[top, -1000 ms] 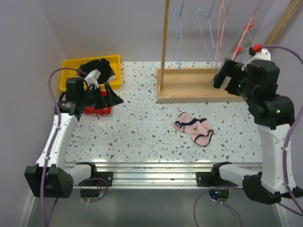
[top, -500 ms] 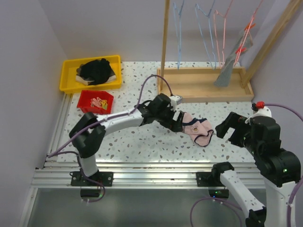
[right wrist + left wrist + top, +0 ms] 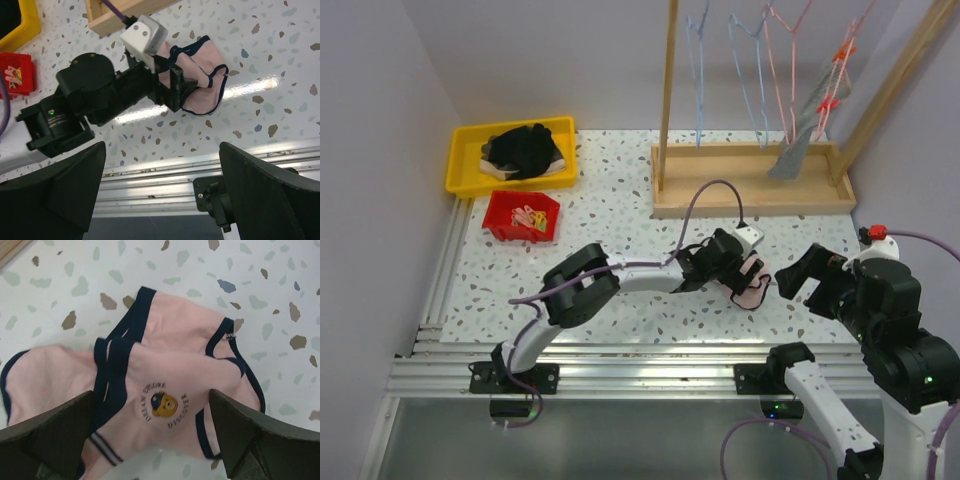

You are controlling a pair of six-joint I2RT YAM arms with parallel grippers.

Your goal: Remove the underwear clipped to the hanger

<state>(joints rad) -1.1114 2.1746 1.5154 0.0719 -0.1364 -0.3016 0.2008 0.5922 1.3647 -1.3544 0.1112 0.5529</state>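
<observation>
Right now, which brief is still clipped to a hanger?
The grey one, hanging by a red clip at the far right. The pink one lies on the table under the open left gripper.

Worktop (image 3: 620, 215): white, speckled surface. Resting directly on it: a yellow tray (image 3: 457, 160) at far left, a red bin (image 3: 498, 228) just in front of it, a wooden rack base (image 3: 720, 205) at far right, and crumpled pink briefs (image 3: 170, 365) with dark trim, right of centre.

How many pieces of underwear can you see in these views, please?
2. The pale pink briefs lie on the table under the open left claw; the grey briefs hang on the rack at back right. The black heap might hide more.
</observation>
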